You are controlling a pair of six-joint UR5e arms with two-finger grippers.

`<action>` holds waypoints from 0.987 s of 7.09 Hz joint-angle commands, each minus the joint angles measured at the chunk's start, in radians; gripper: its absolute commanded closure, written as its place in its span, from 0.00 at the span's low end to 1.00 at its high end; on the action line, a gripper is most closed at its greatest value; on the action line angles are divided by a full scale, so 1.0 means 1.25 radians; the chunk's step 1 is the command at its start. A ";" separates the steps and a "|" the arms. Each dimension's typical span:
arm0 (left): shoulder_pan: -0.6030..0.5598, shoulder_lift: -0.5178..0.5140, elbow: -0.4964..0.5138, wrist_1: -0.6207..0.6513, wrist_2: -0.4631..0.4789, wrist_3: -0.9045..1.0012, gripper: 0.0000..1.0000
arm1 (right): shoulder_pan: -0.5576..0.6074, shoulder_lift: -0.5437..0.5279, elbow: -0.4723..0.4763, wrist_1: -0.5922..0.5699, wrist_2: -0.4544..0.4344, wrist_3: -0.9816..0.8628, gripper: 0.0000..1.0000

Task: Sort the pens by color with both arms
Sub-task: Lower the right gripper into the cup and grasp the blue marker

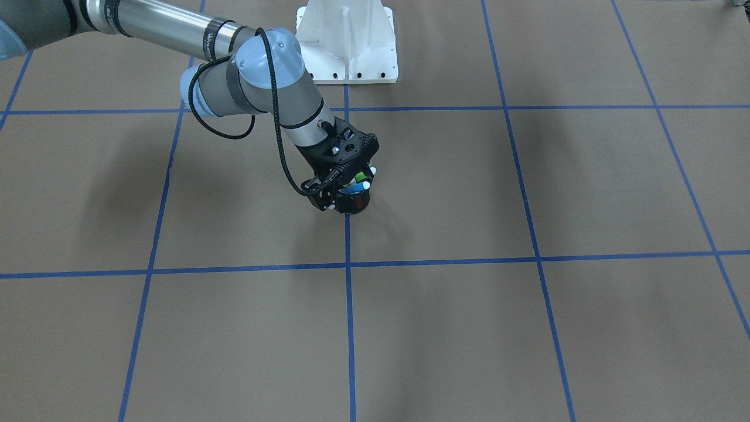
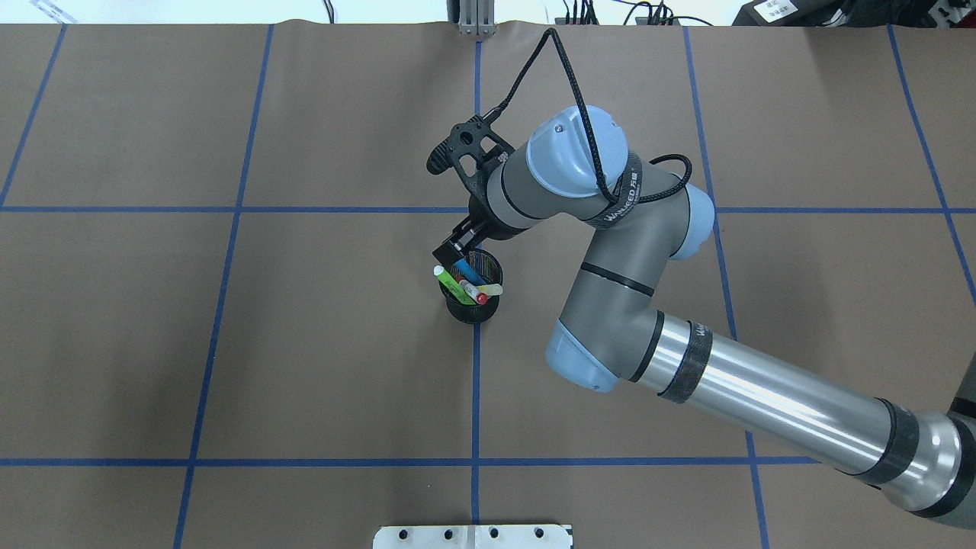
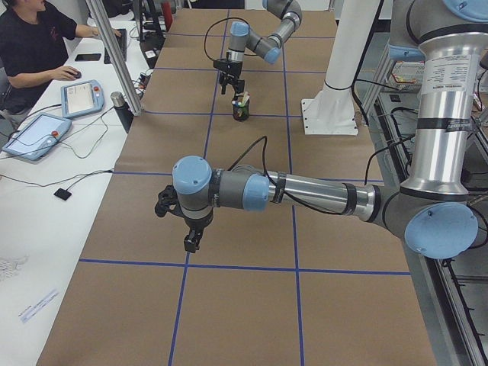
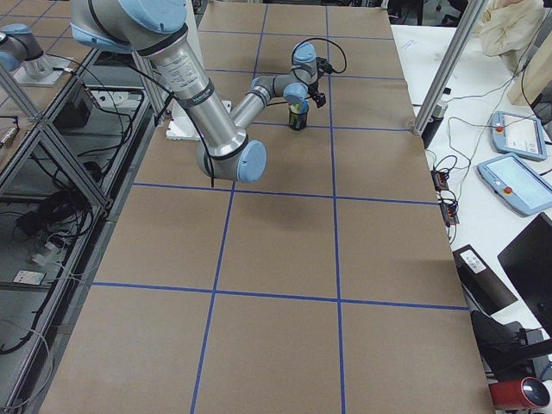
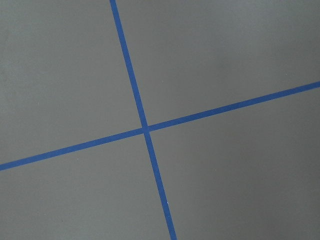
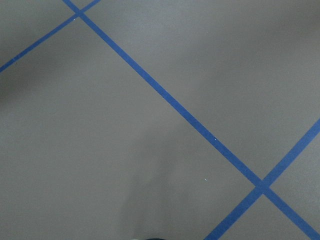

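Note:
A black wire-mesh cup (image 2: 473,311) stands on the centre tape line and holds the pens: blue (image 2: 467,271), bright green (image 2: 450,284), yellow (image 2: 492,290) and a white one with a red end (image 2: 473,292). My right gripper (image 2: 451,252) hangs over the cup's far-left rim, just at the blue pen's top. It is open. In the front view it covers the cup (image 1: 354,203). My left gripper (image 3: 192,242) shows only in the left side view, low over bare table far from the cup; I cannot tell its state.
The white pedestal base (image 1: 348,41) stands behind the cup on the robot's side. Blue tape lines (image 2: 476,396) divide the brown table. A person (image 3: 30,46) sits at a side desk with pendants (image 3: 34,136) beyond the table's edge.

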 commanded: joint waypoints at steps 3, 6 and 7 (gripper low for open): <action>0.001 0.000 0.000 0.000 0.000 -0.001 0.00 | -0.012 -0.002 -0.001 0.011 -0.003 0.006 0.23; 0.001 0.000 0.000 0.000 0.000 -0.001 0.00 | -0.030 -0.001 0.001 0.013 -0.013 0.030 0.21; 0.000 0.000 0.000 0.000 -0.001 -0.001 0.00 | -0.034 -0.002 0.001 0.013 -0.027 0.031 0.22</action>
